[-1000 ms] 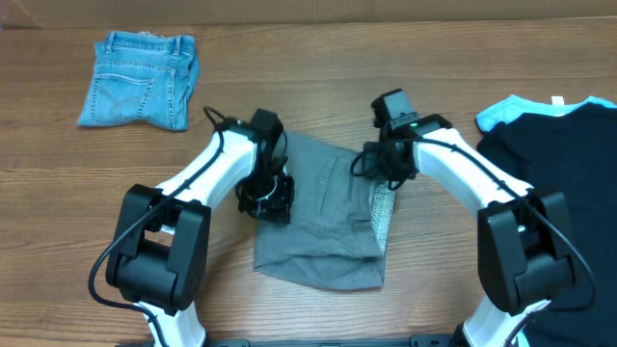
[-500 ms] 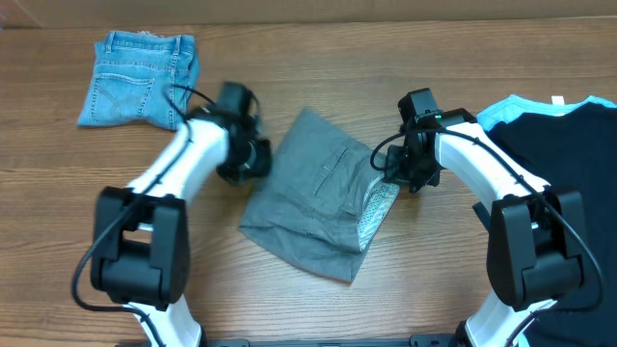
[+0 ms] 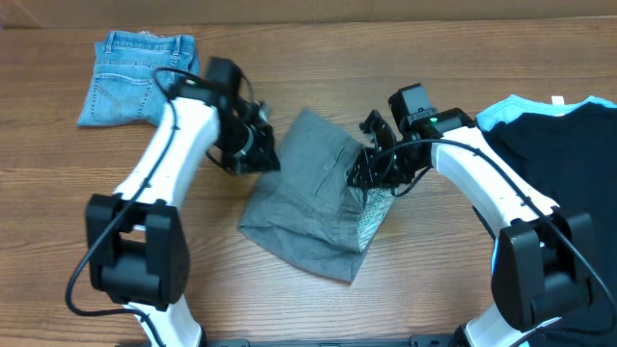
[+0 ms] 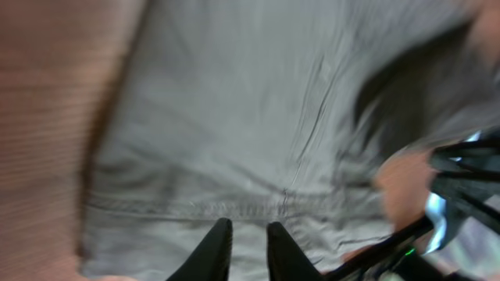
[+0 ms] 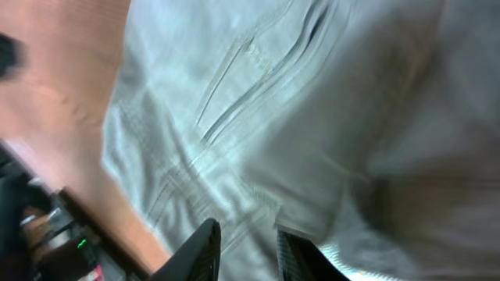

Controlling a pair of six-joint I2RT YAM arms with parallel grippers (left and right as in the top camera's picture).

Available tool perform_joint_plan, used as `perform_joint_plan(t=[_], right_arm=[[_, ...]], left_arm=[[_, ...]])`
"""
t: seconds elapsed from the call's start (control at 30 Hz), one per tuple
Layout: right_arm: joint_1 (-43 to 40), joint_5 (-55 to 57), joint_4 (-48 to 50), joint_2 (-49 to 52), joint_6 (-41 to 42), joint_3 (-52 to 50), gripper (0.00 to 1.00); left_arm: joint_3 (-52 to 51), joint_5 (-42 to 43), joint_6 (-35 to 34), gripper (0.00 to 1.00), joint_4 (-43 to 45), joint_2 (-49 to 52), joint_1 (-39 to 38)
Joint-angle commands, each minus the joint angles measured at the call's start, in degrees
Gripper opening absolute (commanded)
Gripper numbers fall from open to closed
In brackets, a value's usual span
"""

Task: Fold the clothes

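The shorts (image 3: 308, 198) lie on the surface (image 3: 318, 58) between our hands. Our left hand (image 3: 258, 154) is at their left edge and our right hand (image 3: 364, 173) over their right part. The denim shorts (image 3: 140, 80) lie behind and left of our left hand. The tee (image 3: 569, 154) lies right of our right hand, partly over another garment (image 3: 501, 111).

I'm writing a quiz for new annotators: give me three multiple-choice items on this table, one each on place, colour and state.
1. The denim shorts lie: A far left; B far right; C centre.
2. Peeking out at the edge of the black tee is something: A red; B light blue; C yellow.
3. The grey shorts are: A folded; B spread full; C balled up.
Answers: A, they sit in the overhead view's upper-left corner; B, a light-blue garment shows at the tee's top edge; A, they form a compact layered rectangle.
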Motion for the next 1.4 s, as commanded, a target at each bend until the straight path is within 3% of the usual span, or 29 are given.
perform_joint_plan(t=[0.0,0.13,0.3,0.4,0.47,0.53,0.63,0.8,1.0,1.07,1.23,1.37], right_arm=[[1.4,-3.2,-3.9,-1.3,-0.7,0.5,0.27],[3.6,-1.2,-6.6,-1.3,-0.7,-2.4,0.28],[7.0,4.1,-2.4,-1.3,-0.7,-9.6,0.28],[8.0,7.8,-1.0,-1.3,-0.7,-13.9,0.28],[8.0,8.0,-1.0,-1.3,-0.7,-15.5,0.26],[7.9,10.1,-1.1,-1.3,-0.1,-15.8,0.18],[7.0,16.8,-0.6,-2.0,6.8,-13.8,0.11],[3.5,17.9,1.5,-5.2,10.0,-3.3,0.04],[0.7,17.9,10.5,-5.4,13.7,2.9,0.04],[0.9,17.9,11.8,-4.0,12.8,2.9,0.04],[1.7,19.2,10.7,3.3,9.8,1.9,0.04],[1.3,19.1,8.5,9.0,9.9,0.5,0.04]], left_arm=[[-6.2,-5.7,-0.3,0.15,1.3,-0.2,-4.7],[-13.9,-8.5,-2.9,0.12,4.7,-0.2,-7.6],[-21.3,-10.6,-3.5,0.09,5.9,-0.2,-7.6],[-22.9,-15.6,-4.8,0.12,5.3,-0.2,-7.0],[-22.8,-16.9,-5.2,0.14,5.8,-0.2,-6.1],[-22.3,-17.0,-5.2,0.16,6.9,-0.3,-5.0],[-20.1,-17.6,-4.4,0.18,7.2,-0.2,-2.6],[-13.7,-19.8,-1.8,0.21,6.5,-0.2,1.8],[-4.5,-22.0,0.9,0.22,4.9,-0.3,7.2],[-0.3,-18.3,0.9,0.22,2.7,-0.2,8.8],[6.1,2.7,6.1,0.24,-1.2,-0.3,7.8],[5.5,3.7,7.5,0.27,-4.6,-0.2,3.1]])
